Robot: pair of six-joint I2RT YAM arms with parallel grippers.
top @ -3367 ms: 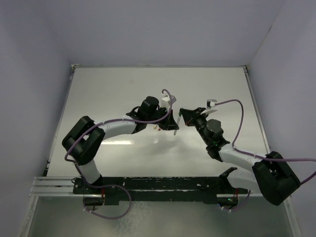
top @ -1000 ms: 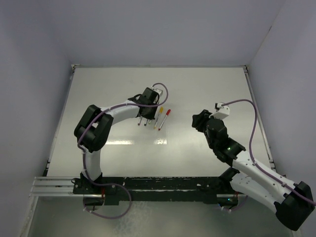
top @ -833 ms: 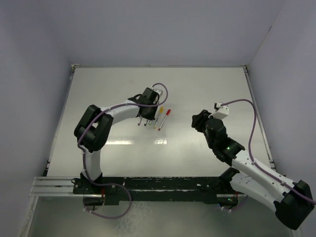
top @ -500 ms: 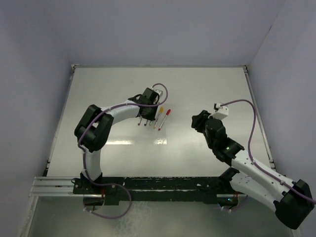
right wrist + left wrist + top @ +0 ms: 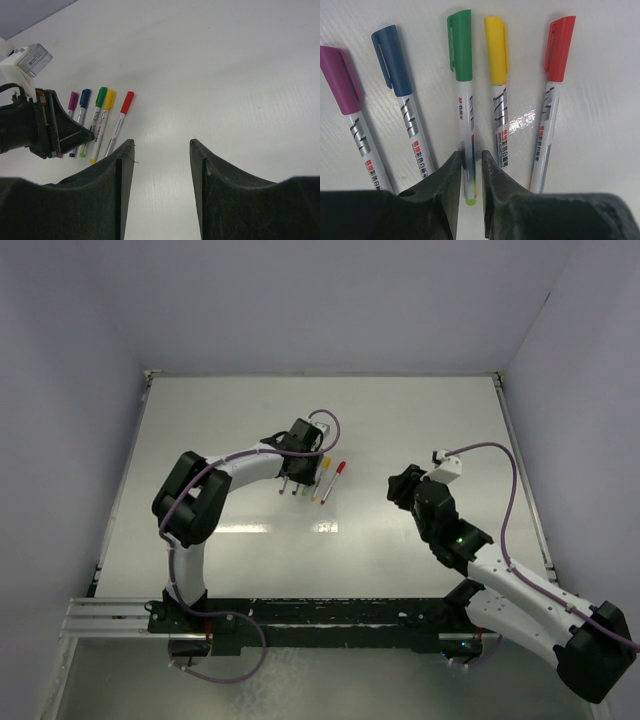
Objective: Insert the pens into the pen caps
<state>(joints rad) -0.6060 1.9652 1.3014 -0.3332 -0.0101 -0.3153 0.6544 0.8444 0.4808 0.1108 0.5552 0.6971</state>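
Observation:
Five white pens lie side by side on the table, each with its cap on: purple [image 5: 341,80], blue [image 5: 392,60], green [image 5: 460,45], yellow [image 5: 496,50] and red [image 5: 560,47]. The row also shows in the top view [image 5: 320,480] and in the right wrist view [image 5: 101,107]. My left gripper [image 5: 471,156] [image 5: 297,472] is low over the row, its jaws narrowly apart on either side of the green pen's barrel [image 5: 468,150], which rests on the table. My right gripper [image 5: 161,142] [image 5: 398,485] is open and empty, to the right of the row.
The white table [image 5: 420,420] is walled on three sides. The arms' base rail [image 5: 300,615] runs along the near edge. Purple cables loop off both wrists.
3.4 s ago both grippers met at mid-table. Since then the left one has gone to the pen row and the right one has drawn back. Over the last second almost nothing moved.

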